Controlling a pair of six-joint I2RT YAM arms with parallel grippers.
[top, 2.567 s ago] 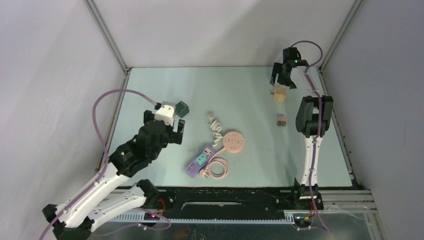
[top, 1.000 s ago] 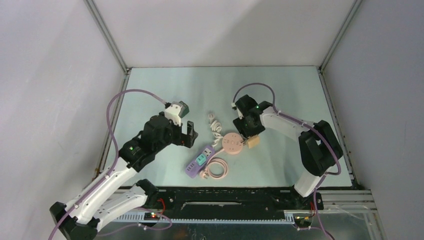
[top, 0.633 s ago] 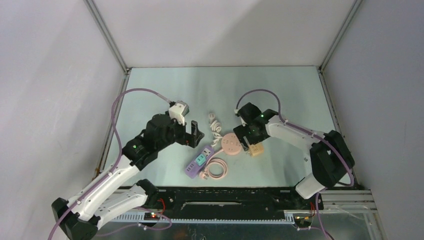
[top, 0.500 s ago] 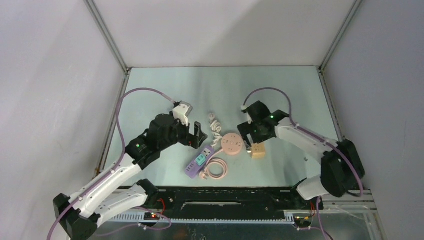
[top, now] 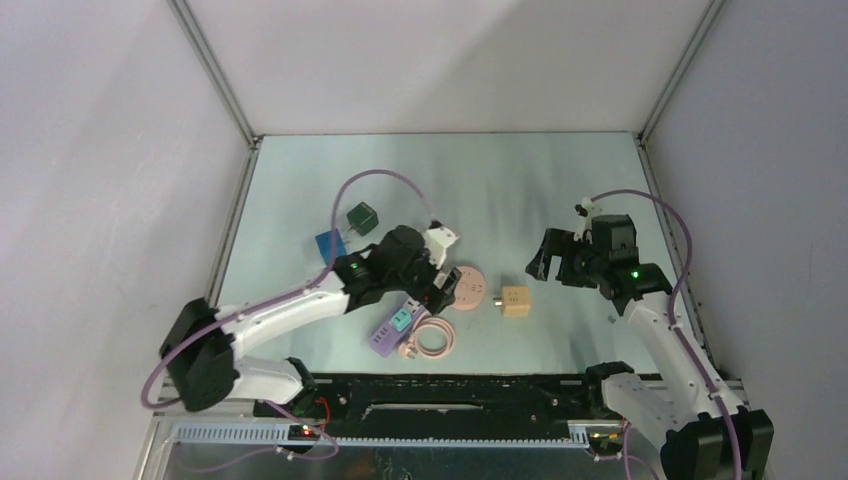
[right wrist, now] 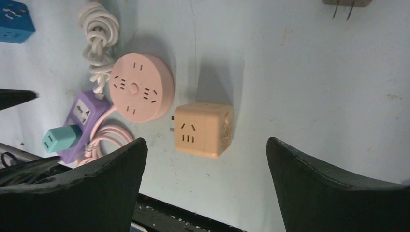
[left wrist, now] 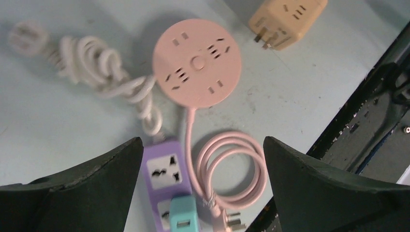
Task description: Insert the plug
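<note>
Fingers (left wrist: 96, 183) spread wide and empty on left gripper (left wrist: 202, 140) and right gripper (right wrist: 207, 140), tan cube plug (right wrist: 203, 129) lying on table (right wrist: 314, 96) just beside pink round socket (right wrist: 141, 88), not inserted: pickup and insertion apparently all left.

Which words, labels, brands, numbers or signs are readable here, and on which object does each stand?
None can be read.
On the pink round socket: only plug slots, no letters.
On the orange cube adapter: faint marks on one side, too blurred to read.
On the purple power strip: no print visible.
</note>
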